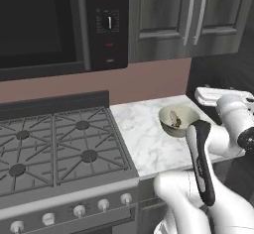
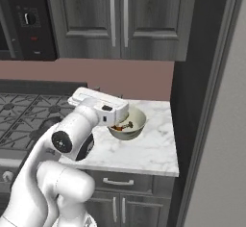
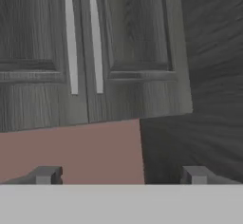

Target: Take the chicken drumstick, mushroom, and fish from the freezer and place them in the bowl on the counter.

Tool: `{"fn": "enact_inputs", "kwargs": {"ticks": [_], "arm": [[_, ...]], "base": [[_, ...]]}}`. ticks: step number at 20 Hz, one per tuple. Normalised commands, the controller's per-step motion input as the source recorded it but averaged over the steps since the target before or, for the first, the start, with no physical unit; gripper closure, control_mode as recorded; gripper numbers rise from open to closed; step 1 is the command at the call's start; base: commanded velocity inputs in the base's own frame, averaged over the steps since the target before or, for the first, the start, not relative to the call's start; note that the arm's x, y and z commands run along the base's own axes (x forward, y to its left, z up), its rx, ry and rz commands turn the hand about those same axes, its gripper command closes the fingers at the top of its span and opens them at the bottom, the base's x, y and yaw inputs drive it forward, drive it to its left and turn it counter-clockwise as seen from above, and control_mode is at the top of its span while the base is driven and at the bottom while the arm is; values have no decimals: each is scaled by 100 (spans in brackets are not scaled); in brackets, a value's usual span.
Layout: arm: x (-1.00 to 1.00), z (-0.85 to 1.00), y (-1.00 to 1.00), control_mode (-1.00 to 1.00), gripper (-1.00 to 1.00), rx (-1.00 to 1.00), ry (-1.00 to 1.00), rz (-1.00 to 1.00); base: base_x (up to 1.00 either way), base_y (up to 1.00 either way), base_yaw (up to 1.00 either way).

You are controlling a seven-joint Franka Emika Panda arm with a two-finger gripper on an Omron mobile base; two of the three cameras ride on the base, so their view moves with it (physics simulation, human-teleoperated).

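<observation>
The cream bowl (image 1: pixel 177 120) (image 2: pixel 128 123) stands on the white marble counter (image 1: pixel 144 139) (image 2: pixel 144 149), near the back right corner. Small food pieces lie in it, one brownish and one pale. They are too small to tell apart as chicken drumstick, mushroom or fish. My white hand (image 2: pixel 98 105) (image 1: pixel 218 96) hovers level well in front of the bowl and higher. My gripper (image 3: pixel 121 175) is open, with nothing between its fingertips (image 3: pixel 47 174), and faces the wall and upper cabinets. The freezer's flat grey door (image 2: pixel 221 149) fills the right edge of the right base view.
A black gas stove (image 1: pixel 54 144) adjoins the counter on the left, with a microwave (image 1: pixel 44 25) above it. Dark wood-grain upper cabinets (image 3: pixel 85 52) (image 2: pixel 120 19) hang over the bowl. A dark tall panel (image 2: pixel 192 101) separates counter and freezer.
</observation>
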Motion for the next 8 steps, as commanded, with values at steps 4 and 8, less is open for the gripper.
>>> {"fn": "enact_inputs", "kwargs": {"ticks": [4, 8], "arm": [[-100, 100, 0, -100, -100, 0, -51, -9], [-100, 97, 0, -100, -100, 0, -49, -5]], "base": [[0, 0, 0], [0, 0, 0]]}}
